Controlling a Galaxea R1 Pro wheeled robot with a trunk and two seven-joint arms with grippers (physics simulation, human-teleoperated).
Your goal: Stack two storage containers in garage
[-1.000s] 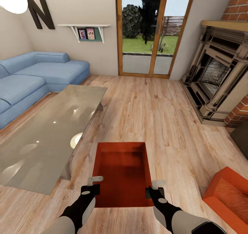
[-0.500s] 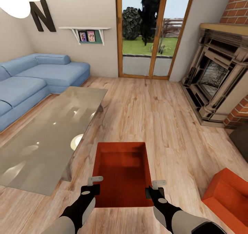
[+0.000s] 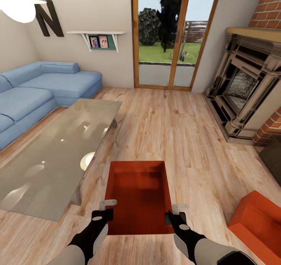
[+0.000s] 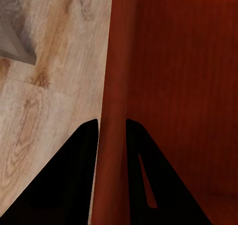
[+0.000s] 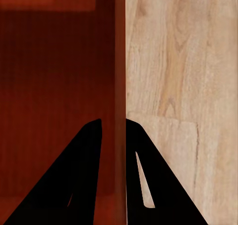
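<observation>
I am in the living room. One orange-red storage container [image 3: 139, 196] is held between my two arms, just in front of me over the light wood plank floor [image 3: 175, 132]. My left gripper [image 3: 108, 205] is shut on its left wall [image 4: 116, 61], one finger inside and one outside. On the opposite side, my right gripper [image 3: 179, 208] is shut the same way on the right wall [image 5: 120, 51]. The other storage container [image 3: 259, 222] sits on the planks at my lower right, partly cut off by the picture's edge.
A glass coffee table [image 3: 58, 152] stands close on my left, with the blue corner sofa [image 3: 39, 85] behind it. The stone fireplace [image 3: 246, 89] fills the right wall. Wood-framed glass doors [image 3: 168, 34] lie straight ahead across open plank floor.
The whole view has shifted slightly, so the camera moved. The held container and both grippers keep the same place in the picture; the second container sits a little lower and further left than before.
</observation>
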